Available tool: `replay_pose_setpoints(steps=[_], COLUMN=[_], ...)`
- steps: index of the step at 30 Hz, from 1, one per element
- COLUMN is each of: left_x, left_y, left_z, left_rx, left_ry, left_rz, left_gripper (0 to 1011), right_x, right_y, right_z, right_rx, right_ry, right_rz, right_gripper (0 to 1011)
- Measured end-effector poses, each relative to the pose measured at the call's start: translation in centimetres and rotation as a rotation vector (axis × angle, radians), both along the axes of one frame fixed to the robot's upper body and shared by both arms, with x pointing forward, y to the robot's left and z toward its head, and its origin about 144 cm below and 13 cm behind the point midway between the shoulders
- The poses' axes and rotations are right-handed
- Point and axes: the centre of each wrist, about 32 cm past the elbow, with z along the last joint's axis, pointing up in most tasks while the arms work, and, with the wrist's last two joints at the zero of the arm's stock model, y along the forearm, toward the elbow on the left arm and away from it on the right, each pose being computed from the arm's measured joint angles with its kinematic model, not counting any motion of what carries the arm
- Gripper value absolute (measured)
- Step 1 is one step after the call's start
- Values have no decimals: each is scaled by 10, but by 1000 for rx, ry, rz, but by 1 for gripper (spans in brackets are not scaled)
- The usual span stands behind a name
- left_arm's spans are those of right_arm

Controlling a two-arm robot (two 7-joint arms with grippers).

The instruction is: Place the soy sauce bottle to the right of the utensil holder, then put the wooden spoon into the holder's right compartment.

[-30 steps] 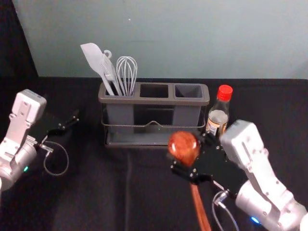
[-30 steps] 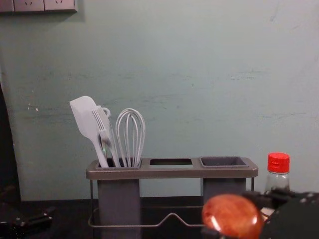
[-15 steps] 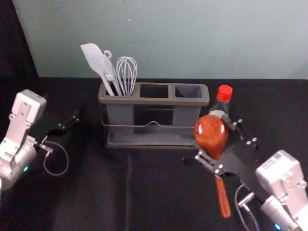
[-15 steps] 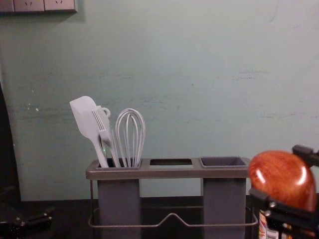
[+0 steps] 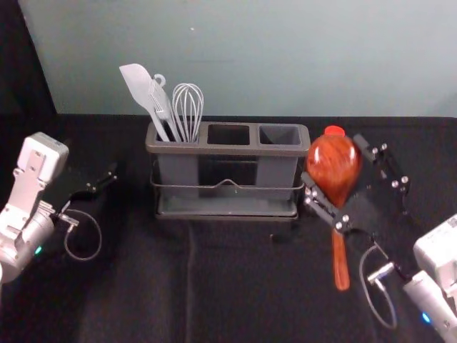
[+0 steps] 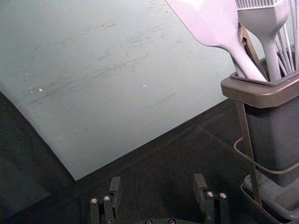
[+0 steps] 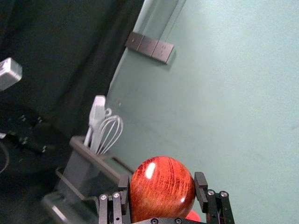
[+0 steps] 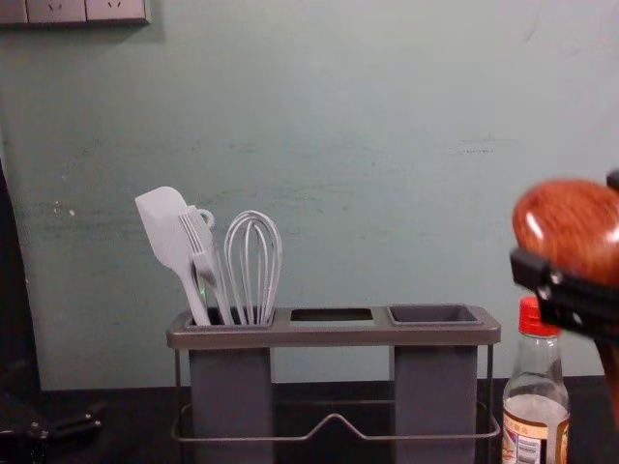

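1. Clock directions are taking the utensil holder [image 5: 228,150] as the dial's centre, seen from the head, with twelve towards the wall [image 5: 257,57].
2. The first half is looking finished: the soy sauce bottle [image 8: 535,418] is standing upright just beside the holder, at about three o'clock, with its red cap [image 8: 540,317] on.
3. The second half is running, probably a bit past its midpoint. The right gripper [image 7: 162,183] is closing on the wooden spoon [image 7: 161,189], one finger at each side of the bowl, and is holding it raised at about three to four o'clock. The handle [image 5: 340,266] is pointing downwards, and in the head view the bowl is covering much of the bottle.
4. The right compartment [image 5: 280,136] is sitting empty, so the insertion is remaining. The left compartment [image 8: 228,327] is carrying a spatula [image 8: 166,227] and a whisk [image 8: 253,261].
5. The next move is calling for a shift towards nine to ten o'clock, bringing the handle's tip over the opening, then a straight lowering and release. The likely risks are the handle catching on the rim or nudging the bottle.
6. The left gripper [image 6: 158,189] is idling at about nine o'clock, its fingers standing wide with nothing between them.
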Motion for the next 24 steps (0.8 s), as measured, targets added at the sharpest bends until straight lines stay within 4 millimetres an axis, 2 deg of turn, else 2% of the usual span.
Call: replay_pose_setpoints(steps=[8,12,24], left_x=[0,0,0], left_y=[0,0,0], left_z=[0,0,0], left_rx=[0,0,0], left_ry=[0,0,0], left_rz=[0,0,0], left_gripper=[1000,1000,1000], right_x=[26,36,38], right_y=[12,16,18], right_z=[17,19,18], right_rx=[16,23,25], right_ry=[-38,-35,-24], right_rz=[-12,-16,-15], right_gripper=[861,860,861])
